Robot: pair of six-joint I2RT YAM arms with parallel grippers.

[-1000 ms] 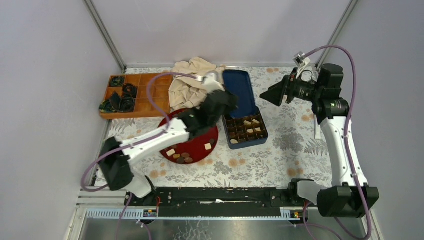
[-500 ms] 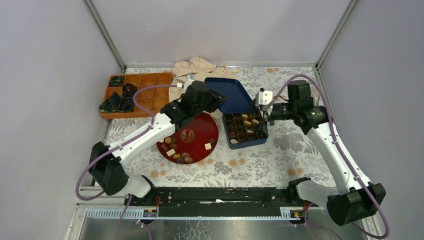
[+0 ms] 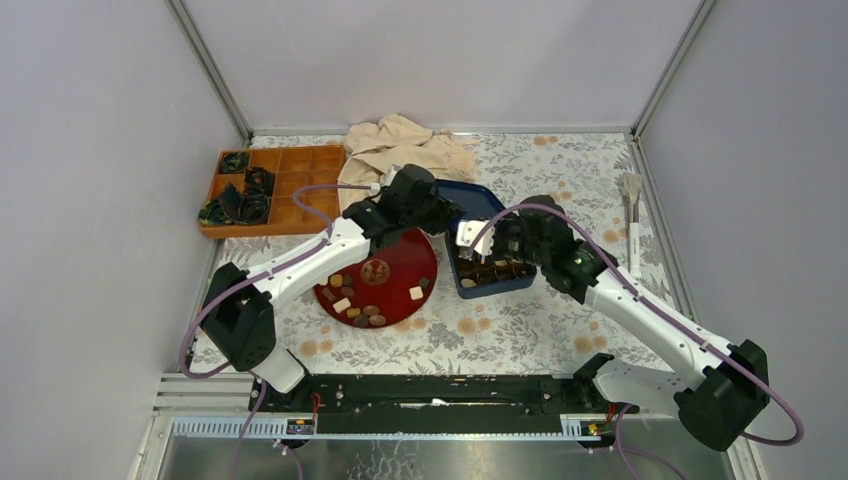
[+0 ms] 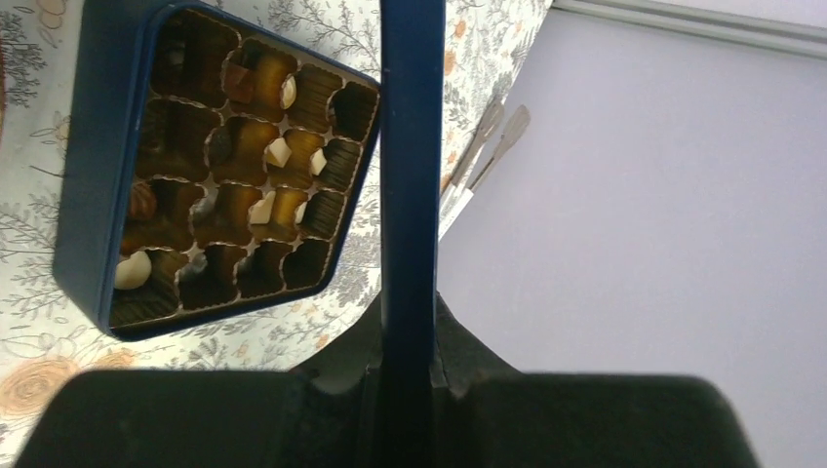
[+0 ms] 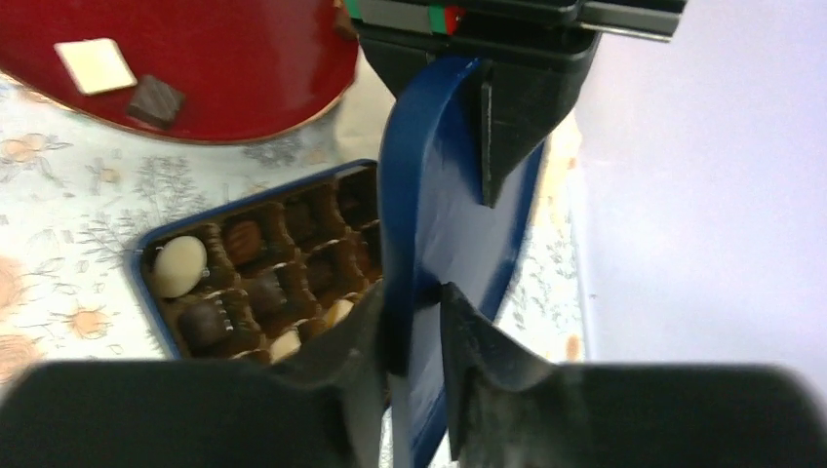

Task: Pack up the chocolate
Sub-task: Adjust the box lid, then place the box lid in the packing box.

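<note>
Both claws on lid [image 5: 429,195]: left claw [image 4: 410,380] clamped on far end, right claw [image 5: 414,331] part-closed astride near rim, grip unsure. Lid on edge; box [image 4: 73,195] flat below, beside it. Chocolate [image 5: 180,265] in box, more on plate [image 5: 244,68].

plate [image 3: 402,282] x1 | choc box [image 3: 495,289] x1 | lid [image 5: 434,214] x1 | tray [image 3: 300,186] x1 | cloth [image 3: 395,140] x1

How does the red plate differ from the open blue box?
The red plate is round; the blue box is rectangular. The red plate is one undivided surface with chocolates lying loose; the blue box has ruffled cells, several filled. Both lie flat on the floral tablecloth.
</note>
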